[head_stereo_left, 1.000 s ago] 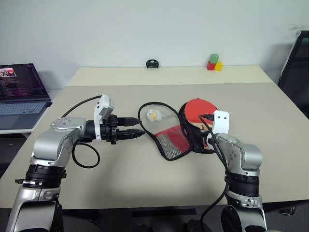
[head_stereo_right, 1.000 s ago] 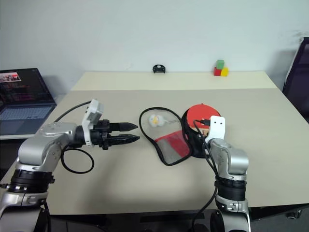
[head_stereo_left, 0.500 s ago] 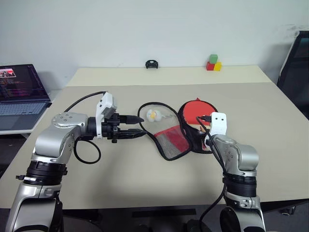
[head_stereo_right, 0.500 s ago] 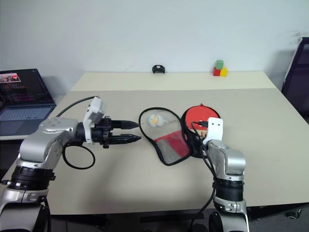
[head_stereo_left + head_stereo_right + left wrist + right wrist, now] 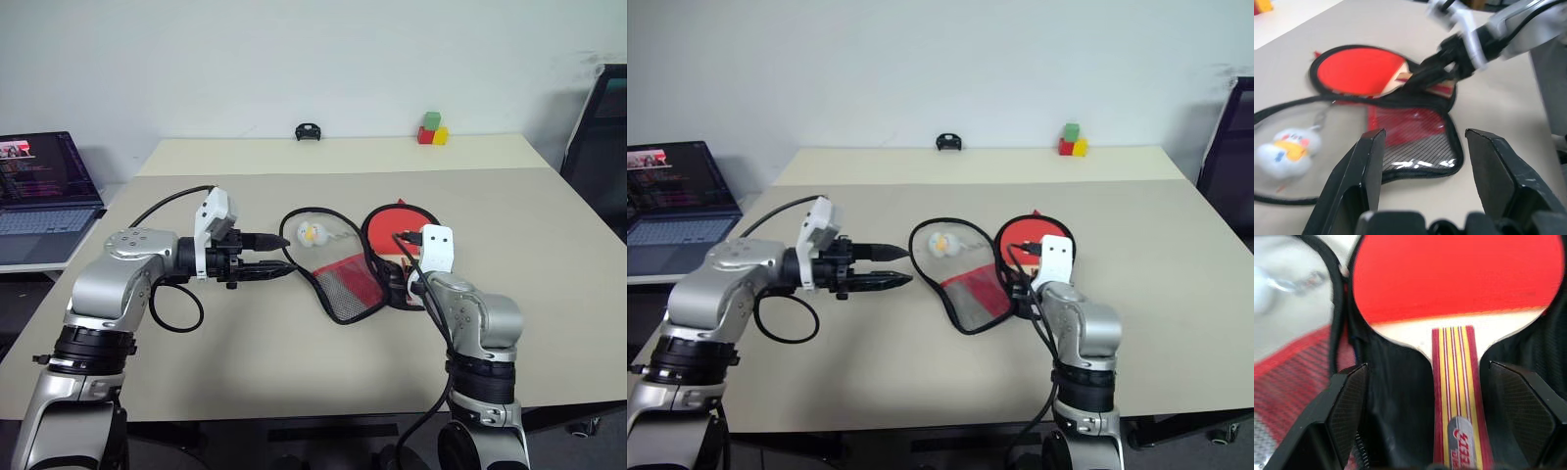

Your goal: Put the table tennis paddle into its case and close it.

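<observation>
The table tennis paddle point(image 5: 392, 219) lies flat, red face up, inside the black half of the open case point(image 5: 345, 286). The case's red flap with the mesh pocket is folded out towards the left. My right gripper point(image 5: 1425, 369) is at the paddle's near end. Its fingers point(image 5: 1349, 404) stand open on either side of the striped wooden handle point(image 5: 1454, 382) without touching it. My left gripper point(image 5: 284, 254) hovers left of the case, pointing at it, open and holding nothing. The left wrist view also has the paddle point(image 5: 1359, 68) and the case flap point(image 5: 1410, 142).
A small white-yellow soft toy point(image 5: 312, 233) lies at the clear part of the case's folded-out flap. A laptop point(image 5: 39, 186) sits at the far left. Coloured blocks point(image 5: 432, 127) and a small black object point(image 5: 309, 130) are at the table's back edge.
My right gripper has opened and let go of the paddle's handle. The paddle and the black half of the case now lie flatter on the table. The left arm has stayed put.
</observation>
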`<state>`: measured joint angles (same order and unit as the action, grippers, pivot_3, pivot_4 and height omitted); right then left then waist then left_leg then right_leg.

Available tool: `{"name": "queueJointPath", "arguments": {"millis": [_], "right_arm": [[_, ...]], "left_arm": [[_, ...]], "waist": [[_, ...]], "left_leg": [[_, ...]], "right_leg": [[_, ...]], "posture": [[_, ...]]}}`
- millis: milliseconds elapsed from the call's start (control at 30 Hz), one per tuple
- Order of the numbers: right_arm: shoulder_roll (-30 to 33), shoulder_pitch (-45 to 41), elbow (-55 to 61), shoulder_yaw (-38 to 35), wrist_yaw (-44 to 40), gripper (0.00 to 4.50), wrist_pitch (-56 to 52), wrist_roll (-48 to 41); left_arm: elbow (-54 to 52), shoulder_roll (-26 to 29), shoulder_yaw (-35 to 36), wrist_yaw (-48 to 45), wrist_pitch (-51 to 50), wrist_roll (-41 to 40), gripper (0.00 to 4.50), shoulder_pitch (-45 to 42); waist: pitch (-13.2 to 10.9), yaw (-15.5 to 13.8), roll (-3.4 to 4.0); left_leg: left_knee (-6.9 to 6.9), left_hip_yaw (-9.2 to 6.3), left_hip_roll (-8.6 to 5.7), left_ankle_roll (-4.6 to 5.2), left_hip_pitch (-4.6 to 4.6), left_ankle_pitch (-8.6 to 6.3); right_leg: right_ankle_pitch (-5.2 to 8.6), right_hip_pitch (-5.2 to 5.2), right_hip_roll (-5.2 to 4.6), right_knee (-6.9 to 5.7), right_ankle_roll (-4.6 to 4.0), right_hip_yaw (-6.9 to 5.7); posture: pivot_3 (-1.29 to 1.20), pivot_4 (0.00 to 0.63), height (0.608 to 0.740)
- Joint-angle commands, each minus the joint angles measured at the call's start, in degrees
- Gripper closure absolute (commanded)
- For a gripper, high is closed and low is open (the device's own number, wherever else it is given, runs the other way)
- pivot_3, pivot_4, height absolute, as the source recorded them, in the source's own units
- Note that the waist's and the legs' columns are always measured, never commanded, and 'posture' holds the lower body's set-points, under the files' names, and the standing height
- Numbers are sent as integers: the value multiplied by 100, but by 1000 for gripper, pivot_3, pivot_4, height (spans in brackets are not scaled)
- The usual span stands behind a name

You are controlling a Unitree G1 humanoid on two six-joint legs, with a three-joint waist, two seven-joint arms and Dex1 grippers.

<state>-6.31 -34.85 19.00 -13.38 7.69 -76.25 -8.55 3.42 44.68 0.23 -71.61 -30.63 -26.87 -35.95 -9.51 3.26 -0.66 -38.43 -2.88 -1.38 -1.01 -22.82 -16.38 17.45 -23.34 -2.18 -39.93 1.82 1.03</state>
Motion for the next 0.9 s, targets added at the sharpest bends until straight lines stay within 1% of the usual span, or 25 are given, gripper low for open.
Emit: {"name": "queueJointPath", "arguments": {"millis": [33, 133, 167, 233, 267, 333, 433, 500, 633, 767, 900], "right_arm": [[-133, 30, 789, -174, -16, 160, -493, -122], [-25, 67, 1185, -173, -233, 160, -816, -230], [273, 54, 1235, -74, -558, 160, -794, -408], [1212, 86, 1267, 224, -1450, 160, -444, -766], [1551, 110, 1255, 316, -1730, 160, -299, -878], [1910, 216, 1295, 109, -2202, 160, -391, -1266], [2431, 389, 1401, 22, -2845, 160, -278, -1707], [2663, 371, 1439, -202, -3283, 160, -200, -2101], [3534, 255, 1386, -408, -4291, 160, 16, -2820], [4402, 67, 1098, -469, -5008, 160, 362, -3219], [4909, 67, 940, -350, -5386, 160, 667, -3426]], "left_arm": [[46, -52, 27, 199, 87, 121, 1656, -11], [159, -156, 18, 373, 163, 251, 1656, -13], [288, -198, -4, 509, 240, 390, 1656, -29], [619, -330, -27, 868, 372, 658, 1656, -70], [735, -378, -30, 976, 407, 734, 1656, -87], [842, -441, -90, 983, 383, 778, 1656, -61], [957, -494, -203, 885, 492, 881, 1656, 2], [1125, -533, -254, 897, 591, 967, 1656, -18], [1433, -596, -337, 896, 764, 1125, 1656, -78], [1696, -660, -402, 871, 928, 1254, 1656, -122], [1988, -799, -449, 900, 1045, 1357, 1656, -219]], "waist": [[0, -4, 0], [0, -8, 0], [0, -7, 0], [0, -8, 1], [0, -10, 0], [2, -13, -3], [2, -16, -4], [2, -10, -4], [1, -24, -5], [1, -40, -6], [-1, -65, -10]], "left_leg": [[-2, -1, 0, 0, 0, 0], [-8, -2, 0, 1, -1, 0], [-10, -2, 0, 1, -2, 0], [-21, -2, -1, 2, -1, -1], [-27, -1, -4, 3, -2, -2], [-33, -5, -5, 5, -2, -3], [-32, -10, 0, 6, -4, -3], [-32, -8, 0, 6, -5, -3], [-35, -7, -1, 6, -5, -3], [-37, -8, -1, 7, -5, -4], [-39, -8, 0, 7, -7, -4]], "right_leg": [[0, 0, 0, -1, 0, -1], [0, 1, 0, -3, 0, -1], [0, 1, 0, -3, 0, -1], [0, 4, 0, -5, 0, -2], [0, 7, 0, -4, 0, -2], [0, 13, 1, -3, 0, -7], [0, 14, 3, -5, 0, -9], [0, 13, 3, -4, 0, -7], [0, 14, 3, -5, 0, -7], [0, 16, 2, -3, 0, -8], [0, 17, 1, -3, 0, -10]], "posture": [[0, 150, 740], [0, 150, 740], [0, 150, 740], [0, 150, 740], [0, 150, 740], [0, 150, 740], [0, 150, 740], [0, 150, 740], [0, 150, 740], [0, 150, 740], [0, 150, 740]]}}
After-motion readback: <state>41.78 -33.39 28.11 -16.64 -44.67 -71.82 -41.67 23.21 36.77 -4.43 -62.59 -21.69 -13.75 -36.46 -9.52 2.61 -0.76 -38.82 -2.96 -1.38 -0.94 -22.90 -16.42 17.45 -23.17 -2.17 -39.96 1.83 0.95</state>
